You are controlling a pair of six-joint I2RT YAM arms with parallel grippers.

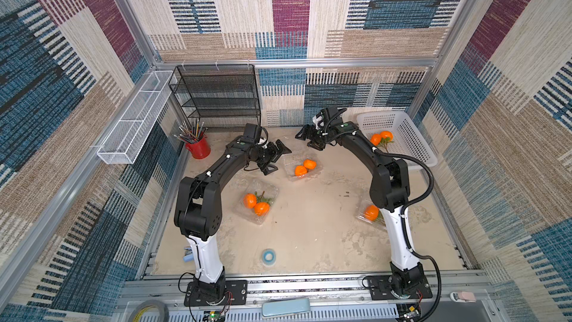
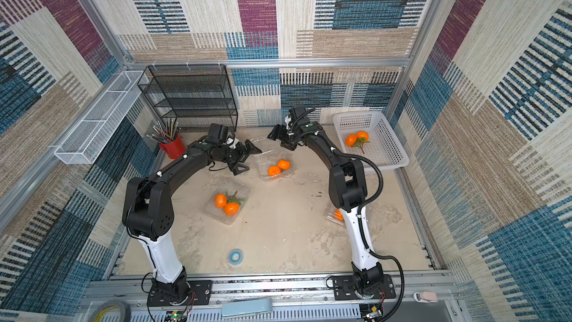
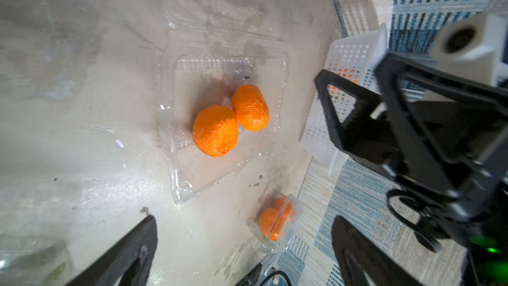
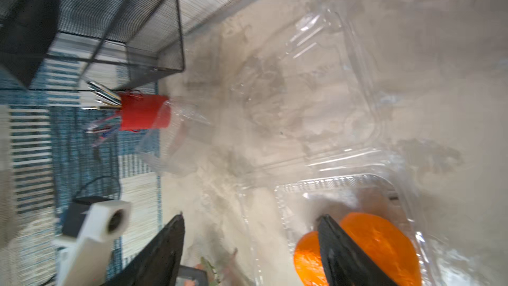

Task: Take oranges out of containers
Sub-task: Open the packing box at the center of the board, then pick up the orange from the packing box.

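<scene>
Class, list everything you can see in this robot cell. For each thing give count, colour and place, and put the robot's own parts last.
containers: three clearly seen, clear, on the table, the middle one open
white basket: one, white, back right
oranges: about eight, bright orange, two in the basket, the rest in containers
mesh rack: one, black, back left
wire trough: one, white, left wall
cup: one, red, holding brushes, beside the rack
tape roll: one, blue, front of table
left pincer: one, black, open, beside the open container
right pincer: one, black, open, at its far side
</scene>
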